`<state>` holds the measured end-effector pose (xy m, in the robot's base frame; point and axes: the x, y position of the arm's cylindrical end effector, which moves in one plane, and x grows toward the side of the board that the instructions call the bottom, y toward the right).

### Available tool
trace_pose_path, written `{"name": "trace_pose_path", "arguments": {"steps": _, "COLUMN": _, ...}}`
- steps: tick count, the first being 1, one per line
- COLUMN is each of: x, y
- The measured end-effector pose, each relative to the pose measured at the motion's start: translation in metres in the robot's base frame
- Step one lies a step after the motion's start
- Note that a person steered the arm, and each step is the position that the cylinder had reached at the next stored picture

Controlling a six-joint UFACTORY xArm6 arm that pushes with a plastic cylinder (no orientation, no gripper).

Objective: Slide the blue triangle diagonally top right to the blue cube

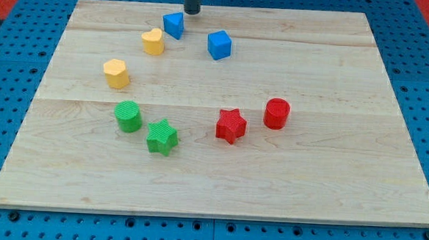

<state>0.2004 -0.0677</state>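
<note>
No pincer is fitted — only my tip (192,12), seen just above-right of the blue triangle (174,24); the blue cube (219,44) lies right.

My tip (192,12) just above blue triangle (174,24).

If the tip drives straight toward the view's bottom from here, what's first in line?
Probably the blue triangle: it sits just below and slightly left of my tip, so contact may be glancing; depth is unclear. The blue cube lies off to the right.
</note>
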Motion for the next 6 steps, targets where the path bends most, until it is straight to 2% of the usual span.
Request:
{"name": "trace_pose_path", "arguments": {"steps": 1, "x": 0.018, "y": -0.048}}
{"name": "trace_pose_path", "arguments": {"steps": 2, "x": 0.054, "y": -0.034}}
{"name": "trace_pose_path", "arguments": {"steps": 3, "x": 0.087, "y": 0.018}}
{"name": "trace_pose_path", "arguments": {"steps": 5, "x": 0.064, "y": 0.075}}
{"name": "trace_pose_path", "arguments": {"steps": 6, "x": 0.092, "y": 0.062}}
